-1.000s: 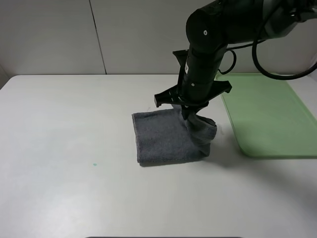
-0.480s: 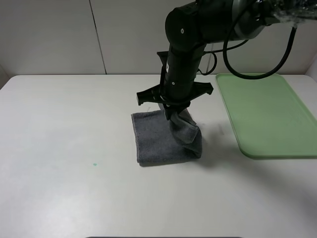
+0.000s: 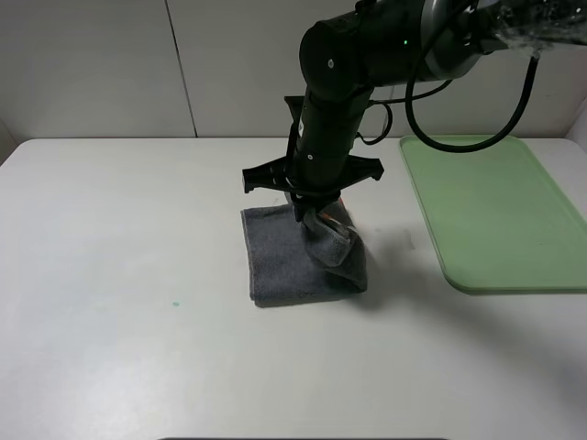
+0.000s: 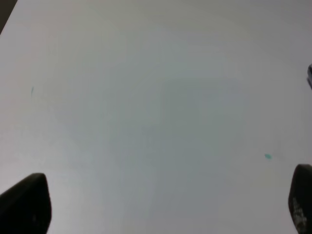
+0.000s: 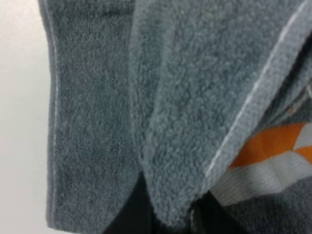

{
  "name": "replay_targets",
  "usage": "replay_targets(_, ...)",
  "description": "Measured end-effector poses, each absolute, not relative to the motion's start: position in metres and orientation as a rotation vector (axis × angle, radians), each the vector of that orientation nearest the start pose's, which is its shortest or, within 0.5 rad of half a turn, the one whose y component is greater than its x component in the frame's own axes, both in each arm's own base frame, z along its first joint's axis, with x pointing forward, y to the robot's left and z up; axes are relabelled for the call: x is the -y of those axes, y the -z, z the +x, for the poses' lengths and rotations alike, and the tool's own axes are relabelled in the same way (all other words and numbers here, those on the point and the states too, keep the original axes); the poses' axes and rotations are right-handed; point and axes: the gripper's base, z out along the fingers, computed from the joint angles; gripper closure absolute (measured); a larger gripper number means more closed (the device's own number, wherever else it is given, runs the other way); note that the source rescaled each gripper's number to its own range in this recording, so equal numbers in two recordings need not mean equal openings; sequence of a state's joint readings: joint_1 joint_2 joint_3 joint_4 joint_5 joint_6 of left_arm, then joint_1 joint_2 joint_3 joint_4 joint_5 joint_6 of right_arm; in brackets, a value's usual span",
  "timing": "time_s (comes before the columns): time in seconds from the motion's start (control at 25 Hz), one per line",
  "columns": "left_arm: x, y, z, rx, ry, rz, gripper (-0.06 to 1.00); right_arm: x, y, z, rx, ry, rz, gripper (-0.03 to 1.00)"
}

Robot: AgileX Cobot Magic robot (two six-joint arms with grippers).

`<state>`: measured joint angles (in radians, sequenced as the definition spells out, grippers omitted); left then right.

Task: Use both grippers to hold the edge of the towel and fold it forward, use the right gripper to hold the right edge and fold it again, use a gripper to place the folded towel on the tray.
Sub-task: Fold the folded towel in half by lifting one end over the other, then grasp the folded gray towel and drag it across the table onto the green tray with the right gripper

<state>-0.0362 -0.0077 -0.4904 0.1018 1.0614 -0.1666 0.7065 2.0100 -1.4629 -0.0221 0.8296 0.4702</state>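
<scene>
Plainly, the second fold is the step in hand, and it turns on which way the flat cloth lies from the fingers. The right gripper [image 3: 316, 213] has reached across the middle of the worktop [image 3: 119, 238] and is clamped on the right edge of the towel [image 3: 284, 261], holding that edge raised above the cloth. In the right wrist view we see a thick grey flap pinched between the two dark fingers, with the orange and white band [image 5: 265, 144] showing on the layer just beside it.

The rest of the towel lies flat near the middle of the worktop. From the fingers, the flat part spreads toward the left edge and toward the near edge. The raised flap curves down from the jaws to the towel's right side, where we judge the crease will form, running from the far edge toward the near edge. So the held hem wants to go on toward the left edge and come down on the towel's left hem.

The tray [image 3: 495, 211] lies well apart, by the right edge toward the far corner, with nothing on it.

The left gripper [image 4: 163, 207] is spread wide over bare worktop, near a small green speck [image 4: 267, 156]; the right arm is clearly the nearer one.
</scene>
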Motion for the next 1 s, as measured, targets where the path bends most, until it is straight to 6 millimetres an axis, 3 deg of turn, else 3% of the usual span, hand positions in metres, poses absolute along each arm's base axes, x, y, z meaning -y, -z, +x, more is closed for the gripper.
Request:
replay_targets(0.12, -0.008, -0.275, -0.005, -2.038, 0.005, -0.138, -0.04, -0.27, -0.184, 0.317, -2.86, -0.245, -0.337, 0.79)
replay_targets(0.2, -0.008, -0.275, -0.005, -2.038, 0.005, -0.138, -0.04, -0.273, -0.184, 0.317, -2.849, -0.285, -0.316, 0.55)
replay_targets(0.28, -0.008, -0.275, -0.005, -2.038, 0.005, -0.138, -0.04, -0.277, -0.185, 0.318, -2.837, -0.349, -0.279, 0.2)
replay_targets(0.36, -0.008, -0.275, -0.005, -2.038, 0.005, -0.138, -0.04, -0.28, -0.187, 0.319, -2.824, -0.41, -0.246, 0.05)
replay_targets(0.44, -0.008, -0.275, -0.005, -2.038, 0.005, -0.138, -0.04, -0.283, -0.188, 0.319, -2.811, -0.467, -0.225, 0.0)
replay_targets(0.64, -0.008, -0.275, -0.005, -2.038, 0.005, -0.138, -0.04, -0.285, -0.188, 0.318, -2.8, -0.49, -0.286, -0.03)
replay_targets(1.0, -0.008, -0.275, -0.005, -2.038, 0.004, -0.137, -0.04, -0.276, -0.184, 0.314, -2.837, -0.313, -0.522, -0.03)
